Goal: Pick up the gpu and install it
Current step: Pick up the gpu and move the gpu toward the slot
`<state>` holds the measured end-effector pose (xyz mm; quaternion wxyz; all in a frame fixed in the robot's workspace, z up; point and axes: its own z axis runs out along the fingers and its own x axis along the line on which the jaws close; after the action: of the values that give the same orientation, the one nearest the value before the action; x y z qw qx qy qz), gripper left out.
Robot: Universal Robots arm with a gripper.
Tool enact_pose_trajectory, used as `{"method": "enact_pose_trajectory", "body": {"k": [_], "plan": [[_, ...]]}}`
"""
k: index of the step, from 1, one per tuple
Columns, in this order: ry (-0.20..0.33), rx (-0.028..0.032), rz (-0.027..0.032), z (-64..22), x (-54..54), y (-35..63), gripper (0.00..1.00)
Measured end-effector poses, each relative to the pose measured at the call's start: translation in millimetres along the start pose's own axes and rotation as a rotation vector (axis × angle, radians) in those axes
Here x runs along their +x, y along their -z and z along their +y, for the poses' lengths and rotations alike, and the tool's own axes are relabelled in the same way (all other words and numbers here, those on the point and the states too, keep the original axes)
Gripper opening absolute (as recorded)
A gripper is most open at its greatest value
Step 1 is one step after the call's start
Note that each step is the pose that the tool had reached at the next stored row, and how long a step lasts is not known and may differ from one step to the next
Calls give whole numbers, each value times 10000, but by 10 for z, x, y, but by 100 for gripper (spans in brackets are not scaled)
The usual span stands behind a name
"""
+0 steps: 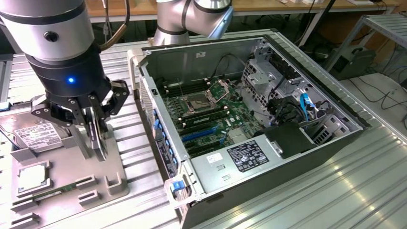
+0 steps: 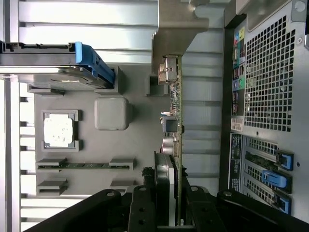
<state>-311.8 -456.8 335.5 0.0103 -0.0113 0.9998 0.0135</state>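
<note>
The gripper (image 2: 170, 215) is clenched on the gpu (image 2: 177, 111), which is held upright and edge-on over the grey tray (image 2: 140, 130), between the hard drive (image 1: 35, 136) and the open case (image 1: 254, 62). Whether the gpu is clear of the tray cannot be told. The case is seen just beside the tray, on the exterior view's right.

Probably a robotics lab: metal workbench (image 1: 356, 191), opened computer case (image 1: 190, 62).

In the tool (image 2: 169, 205), gpu (image 2: 177, 111) upright over tray (image 1: 116, 168) beside computer case (image 1: 210, 190).
</note>
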Motion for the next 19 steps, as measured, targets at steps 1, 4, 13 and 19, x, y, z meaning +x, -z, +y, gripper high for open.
{"method": "enact_pose_trajectory", "body": {"k": [1, 4, 13, 19], "plan": [[0, 0, 1, 1, 0, 20, 29], [0, 0, 1, 2, -1, 86, 29], [0, 1, 1, 9, -7, 333, 29], [0, -1, 0, 14, -11, 527, 29]]}}
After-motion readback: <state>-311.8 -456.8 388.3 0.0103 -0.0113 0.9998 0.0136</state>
